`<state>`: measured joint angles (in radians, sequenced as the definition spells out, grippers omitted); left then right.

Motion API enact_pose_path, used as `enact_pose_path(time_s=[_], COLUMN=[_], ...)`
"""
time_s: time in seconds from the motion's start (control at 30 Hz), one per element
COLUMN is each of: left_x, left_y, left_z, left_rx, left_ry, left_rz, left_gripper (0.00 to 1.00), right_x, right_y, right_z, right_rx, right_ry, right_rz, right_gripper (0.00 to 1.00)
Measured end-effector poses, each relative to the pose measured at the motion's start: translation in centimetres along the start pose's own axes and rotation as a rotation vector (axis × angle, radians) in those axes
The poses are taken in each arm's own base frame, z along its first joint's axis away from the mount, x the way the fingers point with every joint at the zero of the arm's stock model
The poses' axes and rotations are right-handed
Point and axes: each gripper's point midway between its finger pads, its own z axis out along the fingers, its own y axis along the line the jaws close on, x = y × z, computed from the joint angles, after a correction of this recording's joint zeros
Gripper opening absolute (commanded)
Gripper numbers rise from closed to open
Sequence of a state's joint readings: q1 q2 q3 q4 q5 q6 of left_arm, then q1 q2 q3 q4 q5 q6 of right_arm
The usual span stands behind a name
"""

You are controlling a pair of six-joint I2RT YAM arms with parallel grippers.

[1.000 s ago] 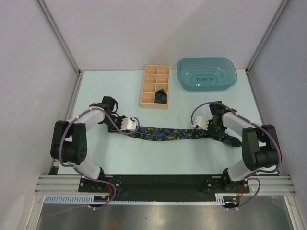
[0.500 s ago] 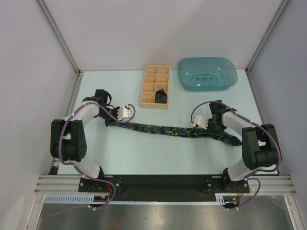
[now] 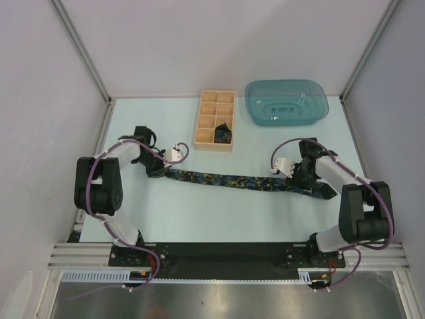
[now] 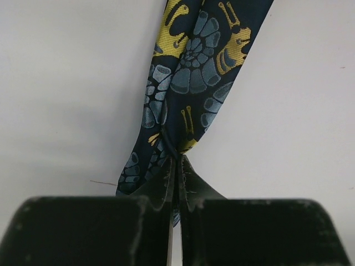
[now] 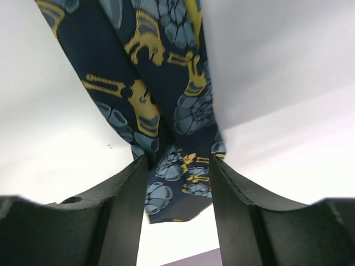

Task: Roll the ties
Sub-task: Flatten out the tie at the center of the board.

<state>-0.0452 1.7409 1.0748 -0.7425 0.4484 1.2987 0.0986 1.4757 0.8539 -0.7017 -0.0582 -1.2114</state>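
Patterned necktie lies stretched across mid-frame. The left gripper is pinched tight on its left end; the right gripper sits parted astride the right end, unclamped. Likely straightening; next needs rolling from one end.

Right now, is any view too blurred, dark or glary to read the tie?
Top external: even light, sharp, no glare, the tie plain. Left wrist: pattern crisp, left end effector a dark featureless mass. Right wrist: tie slightly soft close to the lens, background washed pale.
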Motion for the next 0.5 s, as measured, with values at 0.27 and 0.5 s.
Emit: enact_pose_path(time_s=[0.27,0.5], left_x=[0.8,1.3], left_y=[-1.0,-2.7], left_z=[-0.5,-2.0], left_rx=[0.031,0.028], left_ry=[0.017,0.031], left_rz=[-0.034,-0.043], left_gripper=[0.03,0.06], right_x=[2.7,2.9], right_y=[0.8,-0.5], right_z=[1.3,1.7], right_rx=[-0.05,-0.045], right_ry=[0.046,0.073], right_rz=[0.042,0.032], right_gripper=[0.43,0.39])
